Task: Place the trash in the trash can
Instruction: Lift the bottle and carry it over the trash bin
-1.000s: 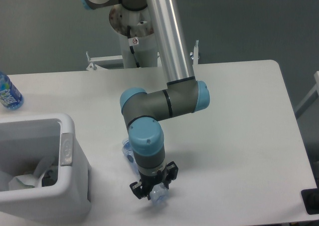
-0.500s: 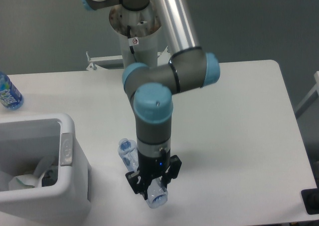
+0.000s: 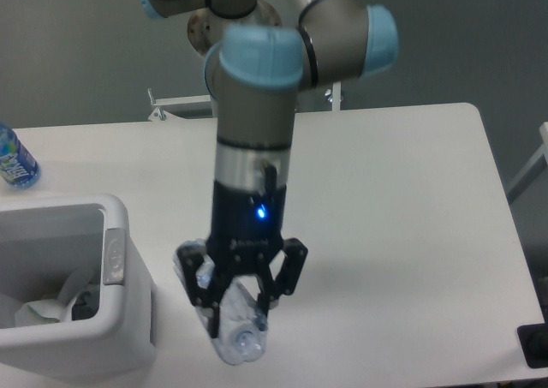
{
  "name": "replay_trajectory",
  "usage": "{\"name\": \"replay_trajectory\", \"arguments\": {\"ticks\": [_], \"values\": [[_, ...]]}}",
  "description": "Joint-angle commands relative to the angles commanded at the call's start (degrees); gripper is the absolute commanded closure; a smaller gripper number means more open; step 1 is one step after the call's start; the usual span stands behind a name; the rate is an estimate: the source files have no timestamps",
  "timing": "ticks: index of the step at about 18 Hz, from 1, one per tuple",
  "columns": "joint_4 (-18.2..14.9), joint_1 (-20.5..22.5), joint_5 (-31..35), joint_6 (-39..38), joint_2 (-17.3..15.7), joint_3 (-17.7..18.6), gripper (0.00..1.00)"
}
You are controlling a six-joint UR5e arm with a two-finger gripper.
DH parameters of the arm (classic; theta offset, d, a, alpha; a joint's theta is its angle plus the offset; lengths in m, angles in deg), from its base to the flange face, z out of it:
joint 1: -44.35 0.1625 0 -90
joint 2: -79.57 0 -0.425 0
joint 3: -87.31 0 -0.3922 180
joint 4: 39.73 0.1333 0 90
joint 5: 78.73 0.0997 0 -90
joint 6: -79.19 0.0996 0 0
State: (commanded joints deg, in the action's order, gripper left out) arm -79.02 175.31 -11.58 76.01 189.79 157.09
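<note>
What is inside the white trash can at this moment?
Inside the trash can, crumpled white material lies at the bottom beside a small dark item. The near wall and the frame edge hide the rest of the interior. The clear bottle is outside, in the tool.

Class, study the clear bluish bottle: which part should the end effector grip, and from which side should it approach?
Grip the clear bottle across its narrow middle, coming from above. It is long and slim, so fingers closing across its width span it easily, while its length would not fit between them. The end effector appears to hold it just so, fingers straddling the body, base end pointing toward the camera.
</note>
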Motion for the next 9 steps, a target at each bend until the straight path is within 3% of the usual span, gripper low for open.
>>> {"name": "replay_trajectory", "arguments": {"ticks": [3, 6, 9], "values": [[1.23, -1.23, -0.26, 2.12, -1.23, -0.18, 0.45], [4.83, -2.9, -0.88, 2.39, -1.5, -0.87, 0.45], [5.1, -5.27, -0.88, 2.39, -1.59, -2.46, 0.45]]}}
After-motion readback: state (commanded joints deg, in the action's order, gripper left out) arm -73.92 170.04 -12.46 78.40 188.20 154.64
